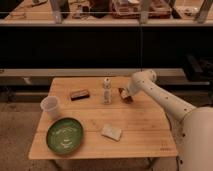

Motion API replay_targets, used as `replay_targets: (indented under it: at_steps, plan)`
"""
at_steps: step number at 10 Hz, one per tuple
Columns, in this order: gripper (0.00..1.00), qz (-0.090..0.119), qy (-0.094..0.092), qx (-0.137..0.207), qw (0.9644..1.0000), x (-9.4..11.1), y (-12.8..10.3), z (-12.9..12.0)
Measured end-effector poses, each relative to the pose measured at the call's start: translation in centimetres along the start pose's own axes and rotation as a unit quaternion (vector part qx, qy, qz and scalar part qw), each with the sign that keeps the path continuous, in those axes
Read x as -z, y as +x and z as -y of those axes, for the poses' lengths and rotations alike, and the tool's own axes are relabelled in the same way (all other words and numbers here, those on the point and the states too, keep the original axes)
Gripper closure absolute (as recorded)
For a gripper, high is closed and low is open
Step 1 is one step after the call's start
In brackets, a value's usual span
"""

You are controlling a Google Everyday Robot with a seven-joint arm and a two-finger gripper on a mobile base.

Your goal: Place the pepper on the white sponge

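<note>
gripper (124, 94): closed, apparently clamped on pepper (128, 98), low over table (145, 131), right of middle, nearer far edge | white sponge (112, 132): by front edge, lying skewed, frontward and slightly left of gripper, well apart

My arm, stretched out over the table

My arm (162, 99) bends toward the table's (145, 127) far edge; my gripper (124, 93) sits low there, fingers closed on the pepper (128, 98).
</note>
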State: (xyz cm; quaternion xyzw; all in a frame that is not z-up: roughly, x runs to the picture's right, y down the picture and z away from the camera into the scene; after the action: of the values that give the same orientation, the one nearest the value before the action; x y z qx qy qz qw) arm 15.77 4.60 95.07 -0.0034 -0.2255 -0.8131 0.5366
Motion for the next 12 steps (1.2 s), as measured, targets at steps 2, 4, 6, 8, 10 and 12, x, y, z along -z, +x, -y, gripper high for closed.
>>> replay_targets:
  at_steps: [2,4,6,8,10,12]
  plan:
    - [0.86,0.037,0.034,-0.026,0.9984,3.1,-4.9,1.4]
    - [0.86,0.049,0.057,-0.025,0.9968,5.7,-8.6,2.7]
    - [0.86,0.060,0.076,0.008,0.9953,7.8,-12.9,5.2]
    - [0.86,0.056,0.095,0.054,0.9925,9.0,-15.2,8.4]
    - [0.86,0.026,0.097,0.105,0.9894,11.3,-15.9,10.1]
    - [0.86,-0.010,0.068,0.128,0.9893,14.0,-15.1,8.6]
